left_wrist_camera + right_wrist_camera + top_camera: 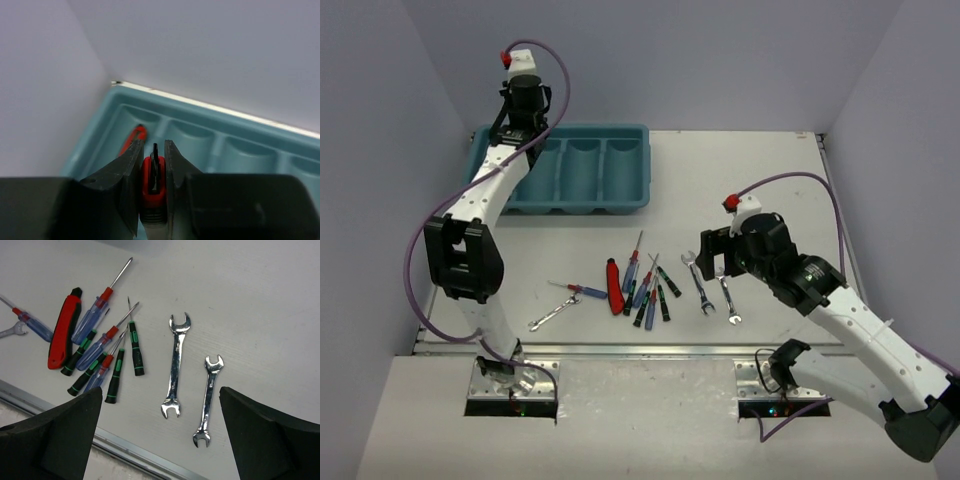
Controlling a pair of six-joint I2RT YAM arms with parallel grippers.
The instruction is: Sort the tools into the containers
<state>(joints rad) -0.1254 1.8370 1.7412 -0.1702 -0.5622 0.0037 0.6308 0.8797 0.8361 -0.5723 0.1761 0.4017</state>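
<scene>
The red utility knife, judged stiff and non-slip, is pinched at the handle by the left gripper (153,148), with the teal tray (200,119) beneath it; the right gripper (160,391) is spread.

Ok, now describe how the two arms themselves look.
Left arm and right arm: white links, black joint housings. A purple cable loops along each, a red cap tops each wrist. Fingers are black blunt wedges.

three wrenches (175,365), eight screwdrivers (90,320), three utility knives, four compartments (583,172)
</scene>
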